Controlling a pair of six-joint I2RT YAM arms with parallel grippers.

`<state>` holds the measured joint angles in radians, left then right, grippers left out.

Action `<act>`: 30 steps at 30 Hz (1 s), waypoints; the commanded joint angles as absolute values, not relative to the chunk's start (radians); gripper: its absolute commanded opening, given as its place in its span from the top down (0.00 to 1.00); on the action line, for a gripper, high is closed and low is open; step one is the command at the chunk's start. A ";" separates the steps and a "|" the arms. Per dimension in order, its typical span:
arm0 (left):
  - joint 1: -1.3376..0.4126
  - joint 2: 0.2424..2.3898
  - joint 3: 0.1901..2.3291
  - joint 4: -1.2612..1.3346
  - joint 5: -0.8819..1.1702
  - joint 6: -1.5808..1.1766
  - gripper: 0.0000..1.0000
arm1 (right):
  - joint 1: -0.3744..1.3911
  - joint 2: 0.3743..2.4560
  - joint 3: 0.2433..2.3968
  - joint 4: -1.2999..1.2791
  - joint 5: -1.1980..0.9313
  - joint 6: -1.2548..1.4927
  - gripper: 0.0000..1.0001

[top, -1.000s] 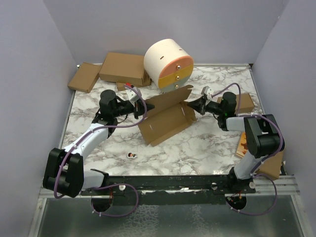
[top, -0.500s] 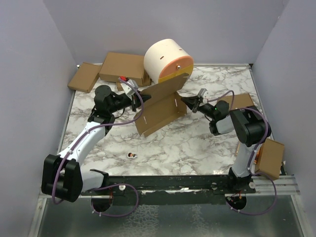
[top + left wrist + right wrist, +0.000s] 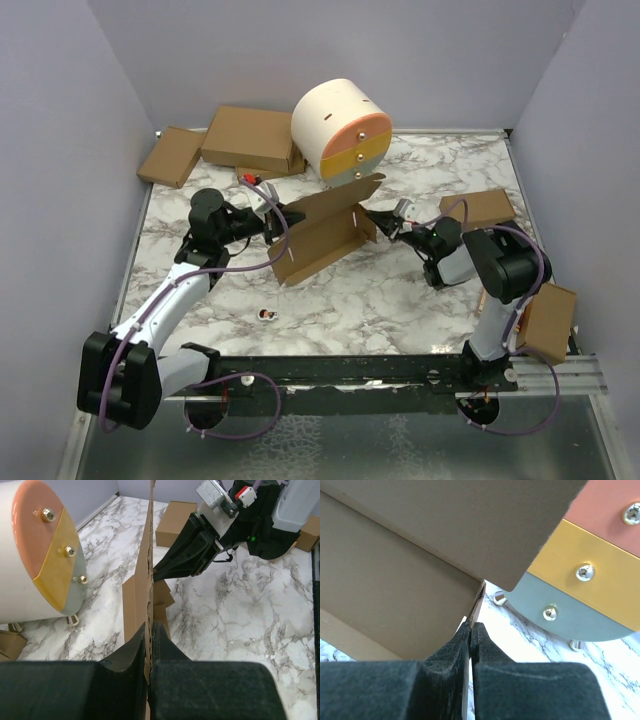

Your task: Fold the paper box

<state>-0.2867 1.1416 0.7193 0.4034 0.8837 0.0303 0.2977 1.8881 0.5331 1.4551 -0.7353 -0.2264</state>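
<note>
Marble table (image 3: 420, 300): left fingers (image 3: 126, 666), right fingers (image 3: 447, 655) pinch one paper box (image 3: 325, 235).

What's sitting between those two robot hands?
The box, pinched at opposite ends by the left hand and the right hand. The top view shows it best.

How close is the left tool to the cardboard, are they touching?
Touching. The left wrist view shows the left tool shut on the edge of the cardboard, one finger pressed against each side.
</note>
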 commanded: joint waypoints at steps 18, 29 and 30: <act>-0.325 1.028 0.550 0.461 0.881 -0.118 1.00 | 0.322 1.818 0.338 1.775 -0.773 -0.286 0.89; -0.325 1.027 0.554 0.404 0.867 -0.067 1.00 | 0.320 1.707 0.377 1.573 -0.821 -0.296 0.74; -0.327 1.027 0.554 0.401 0.865 -0.064 1.00 | 0.318 1.694 0.383 1.547 -0.833 -0.300 0.74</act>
